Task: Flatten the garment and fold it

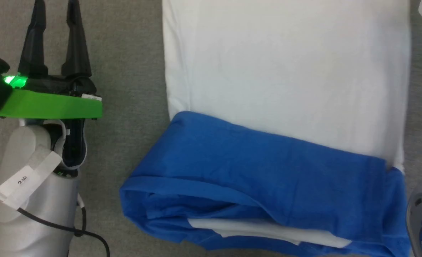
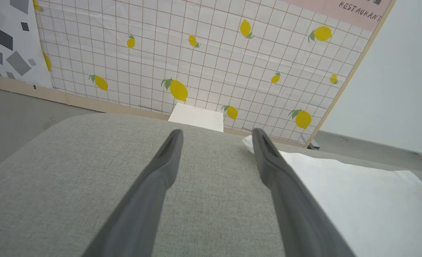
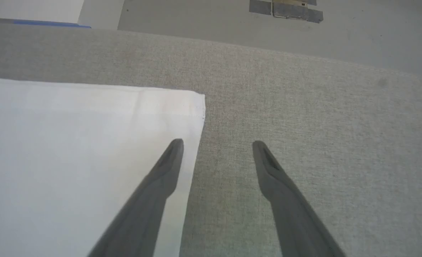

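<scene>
While left pincer (image 1: 56,7) and right pincer (image 3: 217,144) gape empty, garment (image 1: 286,71) stretched near-to-far, blue shoulders nearest robot

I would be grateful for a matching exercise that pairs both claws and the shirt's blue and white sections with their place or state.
1. left claw
2. right claw
3. blue section
4. white section

A. bunched, nearest the robot
B. open, above bare grey surface
C. open, one finger over the white section's edge
D. smooth, flat, farther away

Pairs: 1-B, 2-C, 3-A, 4-D
</scene>
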### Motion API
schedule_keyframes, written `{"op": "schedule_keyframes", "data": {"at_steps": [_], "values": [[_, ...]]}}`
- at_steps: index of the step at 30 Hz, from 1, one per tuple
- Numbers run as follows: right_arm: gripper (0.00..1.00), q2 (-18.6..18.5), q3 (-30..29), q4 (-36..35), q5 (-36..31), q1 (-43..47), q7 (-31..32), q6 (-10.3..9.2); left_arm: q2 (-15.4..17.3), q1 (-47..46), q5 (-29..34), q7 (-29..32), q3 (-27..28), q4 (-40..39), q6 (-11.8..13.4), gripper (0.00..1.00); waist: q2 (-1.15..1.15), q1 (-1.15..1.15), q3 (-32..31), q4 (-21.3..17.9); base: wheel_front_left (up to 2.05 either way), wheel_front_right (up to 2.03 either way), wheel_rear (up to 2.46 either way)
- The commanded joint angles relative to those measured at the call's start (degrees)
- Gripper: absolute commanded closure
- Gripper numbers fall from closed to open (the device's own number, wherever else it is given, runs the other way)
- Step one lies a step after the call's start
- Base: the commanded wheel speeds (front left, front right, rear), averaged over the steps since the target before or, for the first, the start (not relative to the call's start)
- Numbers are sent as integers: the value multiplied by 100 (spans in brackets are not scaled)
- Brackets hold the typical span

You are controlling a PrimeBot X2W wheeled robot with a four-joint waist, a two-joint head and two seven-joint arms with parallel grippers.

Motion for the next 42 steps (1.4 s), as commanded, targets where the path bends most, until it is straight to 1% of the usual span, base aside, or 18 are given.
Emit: {"op": "schedule_keyframes", "data": {"at_steps": [1,7,11,12,13,14,18,21,26,30,31,34,37,39,42], "values": [[0,-8,16,58,-103,-146,98,-8,-45,-83,52,-25,31,4,-55,0,0,-1,566,558,0,0,0],[0,-46,107,211,-388,-402,267,-8,-224,-166,157,-25,120,115,-203,0,0,-1,731,685,0,0,0],[0,-131,240,323,-471,-398,573,-8,-301,-178,203,-26,170,196,-267,0,0,-1,736,677,0,0,0],[37,-128,226,332,-468,-392,674,-8,-311,-182,214,-26,179,229,-280,0,0,-1,721,663,0,0,0],[79,-121,232,329,-465,-382,746,-8,-318,-190,222,-26,188,253,-290,0,0,-1,699,644,0,0,0],[100,-109,225,298,-446,-378,782,-8,-323,-195,213,-26,179,300,-302,0,0,-1,669,618,0,0,0],[100,-56,211,173,-364,-368,701,-8,-253,-368,116,85,9,490,-340,0,0,-1,523,508,0,0,0],[100,-2,273,128,-277,-338,556,-8,-141,-752,-87,535,-173,612,-356,0,0,-1,405,411,0,0,0],[100,110,404,156,-46,-276,397,-8,46,-1820,-345,1815,-498,1028,-355,0,0,-1,283,220,0,0,0],[100,164,590,172,137,-231,342,-8,21,-2752,-436,2890,-706,1610,-161,0,0,-1,290,35,0,0,0],[100,179,700,170,217,-218,311,-8,29,-3155,-415,3420,-827,1973,-29,0,0,-1,323,-67,0,0,0],[100,201,869,124,322,-196,274,-8,56,-3658,-323,4050,-1001,2470,129,0,0,-1,408,-222,0,0,0],[100,204,1025,93,430,-189,241,-8,103,-3981,-264,4436,-1090,2826,228,0,0,-1,509,-365,0,0,0],[100,183,1118,75,494,-186,224,-8,117,-4136,-264,4575,-1098,2992,278,0,0,-1,575,-437,0,0,0],[100,142,1223,32,554,-172,199,-8,168,-4273,-223,4807,-1182,3214,293,0,0,-1,648,-512,0,0,0]]}}
